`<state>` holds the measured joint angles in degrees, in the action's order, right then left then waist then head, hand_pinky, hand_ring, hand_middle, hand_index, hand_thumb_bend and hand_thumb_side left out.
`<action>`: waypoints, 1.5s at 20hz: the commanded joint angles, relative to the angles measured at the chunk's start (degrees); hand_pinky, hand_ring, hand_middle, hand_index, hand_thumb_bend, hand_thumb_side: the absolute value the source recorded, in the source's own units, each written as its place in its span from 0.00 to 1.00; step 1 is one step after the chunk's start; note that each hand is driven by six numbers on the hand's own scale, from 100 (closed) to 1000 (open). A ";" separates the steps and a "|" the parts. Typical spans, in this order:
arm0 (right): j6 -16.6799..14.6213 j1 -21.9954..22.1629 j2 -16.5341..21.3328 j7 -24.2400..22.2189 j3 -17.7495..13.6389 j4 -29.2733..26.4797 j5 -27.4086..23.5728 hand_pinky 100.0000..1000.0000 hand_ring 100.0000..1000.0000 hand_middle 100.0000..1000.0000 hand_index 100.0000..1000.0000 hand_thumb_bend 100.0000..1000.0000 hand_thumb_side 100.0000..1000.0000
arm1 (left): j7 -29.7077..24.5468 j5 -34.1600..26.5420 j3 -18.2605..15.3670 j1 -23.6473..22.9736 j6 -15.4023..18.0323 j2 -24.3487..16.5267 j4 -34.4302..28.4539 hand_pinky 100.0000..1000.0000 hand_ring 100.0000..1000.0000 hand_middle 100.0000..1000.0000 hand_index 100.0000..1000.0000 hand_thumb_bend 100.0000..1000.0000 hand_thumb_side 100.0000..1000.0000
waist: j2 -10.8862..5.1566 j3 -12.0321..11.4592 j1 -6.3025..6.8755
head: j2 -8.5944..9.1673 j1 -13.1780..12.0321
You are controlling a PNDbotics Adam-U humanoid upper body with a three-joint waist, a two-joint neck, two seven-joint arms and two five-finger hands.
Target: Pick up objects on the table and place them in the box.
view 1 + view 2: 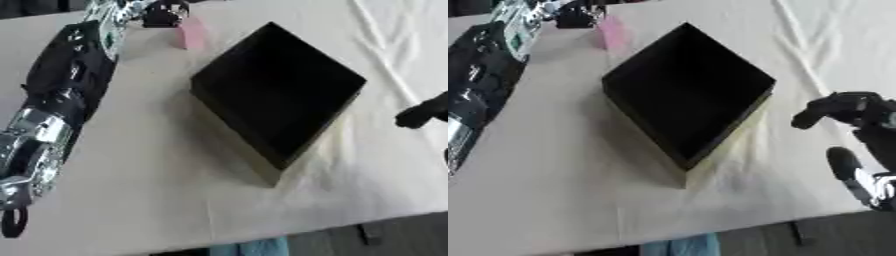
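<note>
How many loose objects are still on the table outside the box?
1: a pink object at the far end of the table, beyond the black box, right by the left hand. The hand may hide others.

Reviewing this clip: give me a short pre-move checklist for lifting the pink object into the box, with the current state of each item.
1. Left hand at the pink object: ok, right beside it.
2. Fingers closed round the pink object: cannot tell.
3. Black box open on top: ok.
4. Box interior free: cannot tell, too dark.
5. Right hand out of the path: ok, right of the box, fingers open, holding nothing.
6. Cloth-covered table between object and box unobstructed: ok.
</note>
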<state>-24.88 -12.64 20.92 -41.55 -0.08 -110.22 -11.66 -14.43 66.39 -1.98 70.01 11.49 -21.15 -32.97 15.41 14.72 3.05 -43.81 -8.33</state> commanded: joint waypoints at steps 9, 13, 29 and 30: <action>-6.56 -0.91 0.43 -7.06 -0.44 -0.60 -0.68 0.72 0.67 0.59 0.84 0.00 0.34 | 2.13 2.72 0.20 0.67 0.90 -0.10 -0.27 0.66 0.60 0.62 0.87 0.22 0.95 | -0.63 0.21 -0.18 | -0.31 0.69; -6.61 -0.96 0.39 -7.17 -0.46 -0.57 -0.75 0.72 0.67 0.59 0.84 0.00 0.34 | 2.97 3.85 0.38 0.62 1.28 0.18 -0.20 0.66 0.61 0.63 0.89 0.26 1.00 | -0.49 0.37 -0.25 | -0.31 0.88; -6.78 -0.95 0.20 -7.61 -0.53 -0.34 -0.84 0.73 0.67 0.59 0.84 0.00 0.34 | 3.97 7.38 0.33 -0.55 0.17 1.08 1.05 0.62 0.54 0.54 0.75 0.01 0.59 | -0.06 0.35 -0.44 | -0.31 1.14; -6.80 -0.94 0.20 -7.62 -0.54 -0.33 -0.86 0.73 0.67 0.59 0.84 0.00 0.34 | 3.62 7.06 0.32 -0.59 0.38 1.10 1.08 0.62 0.52 0.52 0.73 0.00 0.52 | -0.09 0.34 -0.46 | -0.31 1.14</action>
<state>-24.50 -13.09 20.48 -41.93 -0.18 -110.18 -11.78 -10.38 73.47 -1.63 68.97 11.57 -19.63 -32.07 16.25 15.12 3.04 -43.81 -7.35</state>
